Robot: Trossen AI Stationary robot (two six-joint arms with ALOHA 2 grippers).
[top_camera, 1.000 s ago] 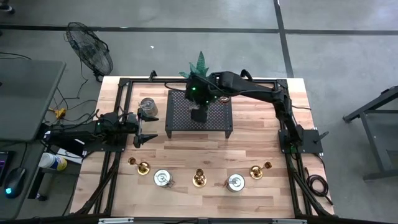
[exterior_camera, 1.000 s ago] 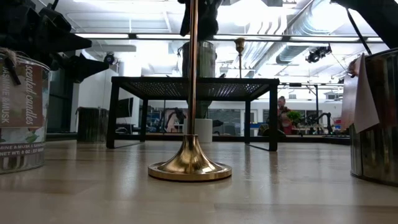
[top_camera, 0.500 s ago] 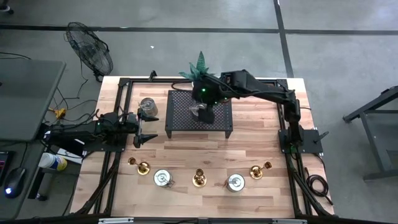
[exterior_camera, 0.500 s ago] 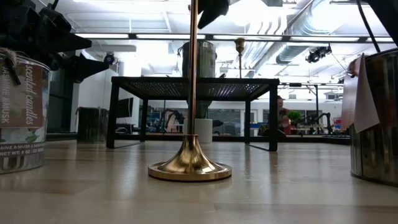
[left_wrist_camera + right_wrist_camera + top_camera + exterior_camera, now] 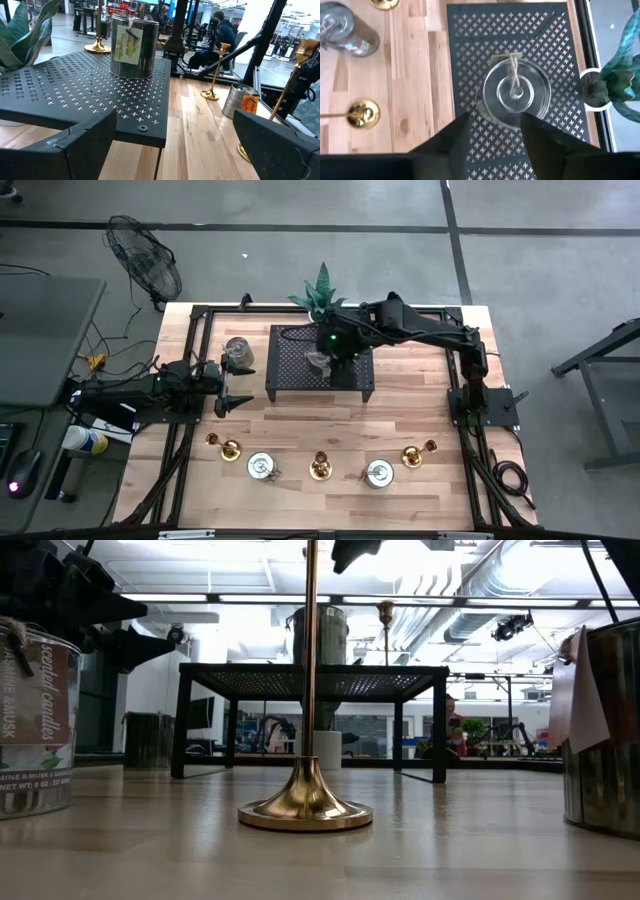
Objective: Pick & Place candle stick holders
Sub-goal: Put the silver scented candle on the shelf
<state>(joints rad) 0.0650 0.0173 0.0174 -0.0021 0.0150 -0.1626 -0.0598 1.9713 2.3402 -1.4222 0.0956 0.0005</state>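
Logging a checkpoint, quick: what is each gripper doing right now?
Left gripper: open, holding nothing, beside the black rack.
Right gripper: closing, empty, above the silvery tin standing on the rack.

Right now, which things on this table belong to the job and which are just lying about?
Job: tin holder on the rack, under the closing right gripper; second tin holder beside the open left gripper; five front-row holders.
Lying about: plant; fan.
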